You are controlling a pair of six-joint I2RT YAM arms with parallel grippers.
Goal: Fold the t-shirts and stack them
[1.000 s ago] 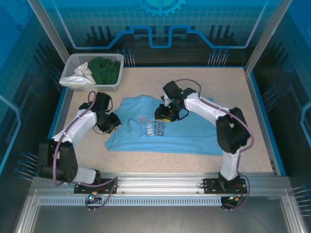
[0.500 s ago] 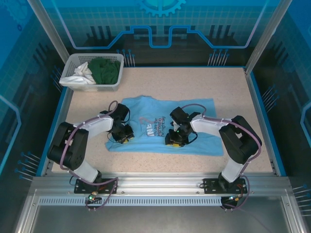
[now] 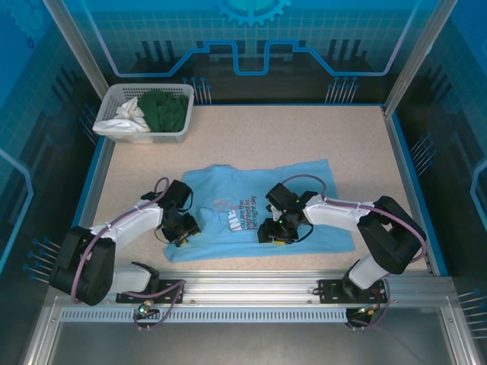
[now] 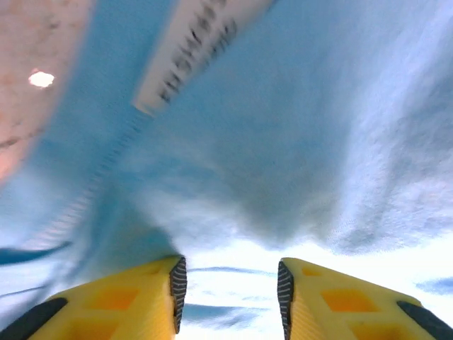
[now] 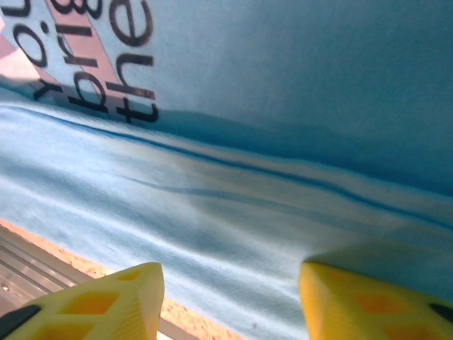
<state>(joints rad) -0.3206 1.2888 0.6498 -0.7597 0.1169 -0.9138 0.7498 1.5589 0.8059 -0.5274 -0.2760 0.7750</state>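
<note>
We see a light blue short-sleeved cotton t-shirt (image 3: 228,186) lying spread on the speckled beige tabletop (image 3: 289,133), near its front edge and between the two arms. Its chest print with dark lettering (image 3: 243,215) faces up, and the near part of the cloth looks doubled over.

The left end effector (image 3: 183,230) sits low over the shirt's left edge. In the left wrist view its yellow fingers (image 4: 152,301) stand apart over the blue cloth (image 4: 283,142) with nothing pinched between them, so we read it as released.

The right end effector (image 3: 272,232) sits over the shirt's near hem, just right of the print. In the right wrist view it (image 5: 233,304) is spread wide: its yellow fingers (image 5: 120,297) are apart above the cloth (image 5: 283,85), also released and gripping nothing. The lettering (image 5: 120,64) shows at the upper left there.

At the far left corner of the tabletop stands a white slotted plastic basket (image 3: 141,137). It holds a crumpled white garment (image 3: 125,114) and a dark green garment (image 3: 163,110), side by side.
</note>
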